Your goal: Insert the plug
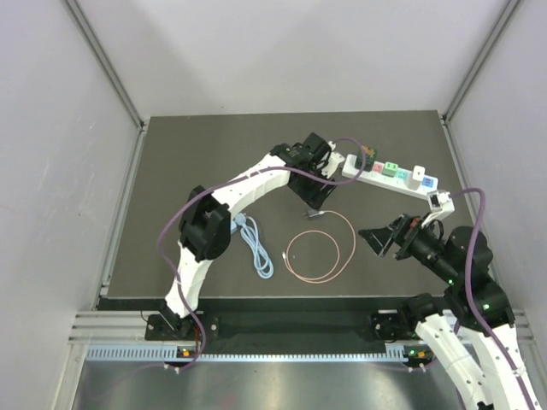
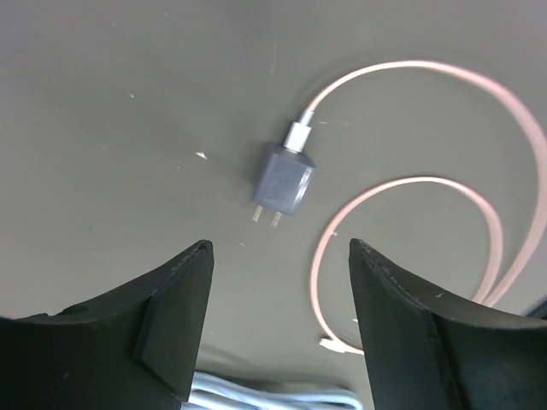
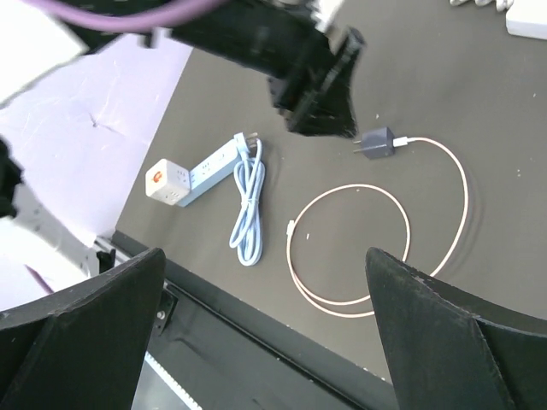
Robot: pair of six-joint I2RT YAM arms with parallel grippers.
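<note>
While the left gripper [image 2: 280, 246] hangs just above the matte dark table [image 2: 128, 102] with its black fingers [image 2: 175, 312] spread wide, the grey charger plug [image 2: 285, 182] lies flat just beyond their tips. Nothing touches it, and its two metal prongs point back toward the camera. A glossy pink cable [image 2: 504, 111] leaves the plug through a silver connector and curls into a loose loop.

Any print on the plug's smooth, bevelled body is too small to read.

The top view shows a long white power strip [image 1: 391, 178] beyond the plug, toward the far right. Pink, green, teal and blue blocks are seated along it. The right gripper [image 1: 369, 241] sits beside the pink loop, its fingers parted and empty.

Only the right wrist view shows a second, short white strip [image 3: 205, 171], with a cube adapter [image 3: 164, 182] at its end. The cube bears an orange-red mark, too small to read. A coiled pale blue cable [image 3: 248, 201] lies against this strip. In the top view the left arm covers most of the strip.
</note>
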